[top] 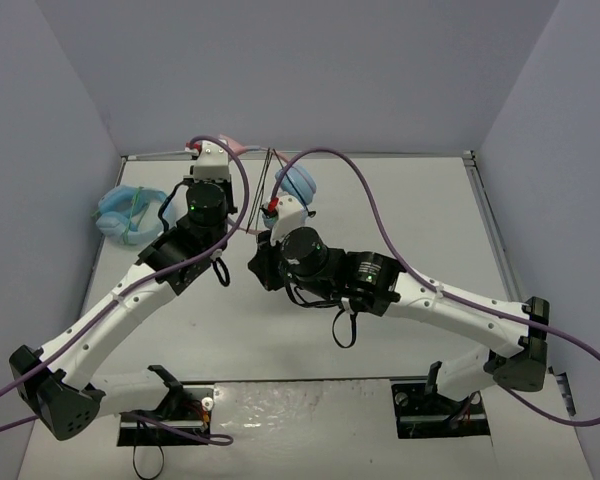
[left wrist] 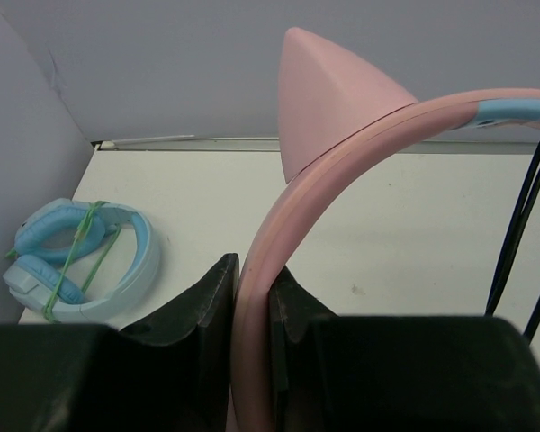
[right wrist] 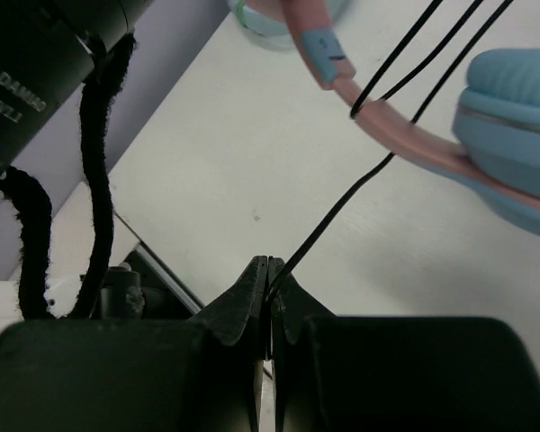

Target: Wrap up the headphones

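Observation:
The headphones have a pink cat-eared headband [left wrist: 360, 135] and light blue ear cups [top: 298, 183]. They are held at the back middle of the table. My left gripper [left wrist: 252, 279] is shut on the pink headband, also seen in the top view [top: 215, 158]. My right gripper [right wrist: 268, 270] is shut on the thin black cable [right wrist: 342, 207], which runs taut up to the headband [right wrist: 387, 126], where strands cross it beside an ear cup [right wrist: 513, 126]. In the top view the right gripper [top: 278, 212] is just below the ear cup, and cable strands [top: 269, 175] hang between the arms.
An all-light-blue looped headset [top: 130, 212] bound with a green band lies at the left wall, also in the left wrist view [left wrist: 81, 261]. Grey walls close the table on three sides. Purple arm cables [top: 360, 180] arc over the middle.

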